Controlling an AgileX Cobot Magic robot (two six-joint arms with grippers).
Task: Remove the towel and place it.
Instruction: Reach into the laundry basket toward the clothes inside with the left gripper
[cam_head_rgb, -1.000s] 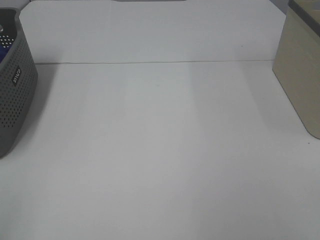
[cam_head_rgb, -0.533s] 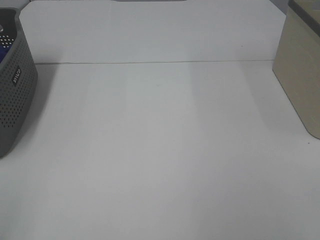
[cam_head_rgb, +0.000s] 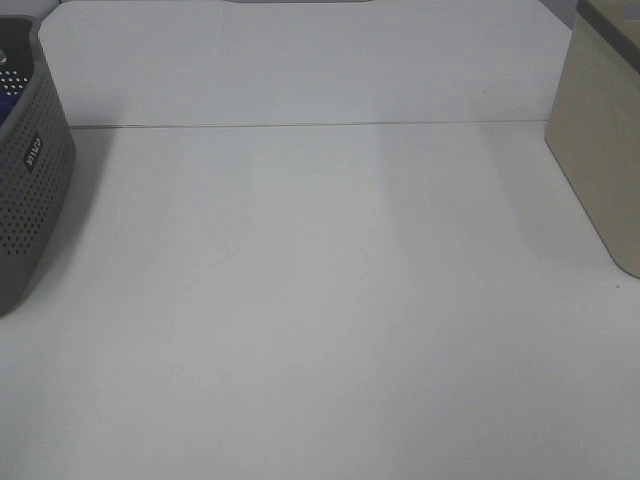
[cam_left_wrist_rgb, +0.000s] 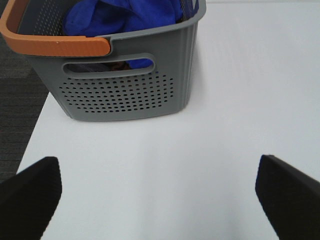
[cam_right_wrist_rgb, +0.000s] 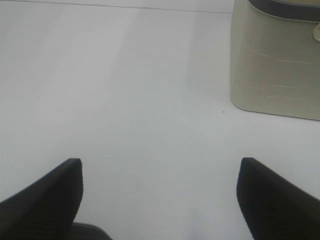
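Observation:
The royal-blue towel (cam_left_wrist_rgb: 125, 15) lies bunched inside the grey perforated basket (cam_left_wrist_rgb: 125, 95), which has an orange handle (cam_left_wrist_rgb: 55, 45). In the exterior high view only the basket's side (cam_head_rgb: 35, 190) shows at the far left, with a sliver of blue towel (cam_head_rgb: 6, 104) inside. My left gripper (cam_left_wrist_rgb: 157, 192) is open over the white table, short of the basket, with nothing between its fingers. My right gripper (cam_right_wrist_rgb: 160, 200) is open and empty over bare table. Neither gripper shows in the exterior high view.
A beige bin (cam_head_rgb: 600, 140) with a dark rim stands at the right edge of the table; it also shows in the right wrist view (cam_right_wrist_rgb: 277, 60). The white table (cam_head_rgb: 320, 300) has a seam line across its far part. Dark floor (cam_left_wrist_rgb: 17, 95) lies beyond the table edge by the basket.

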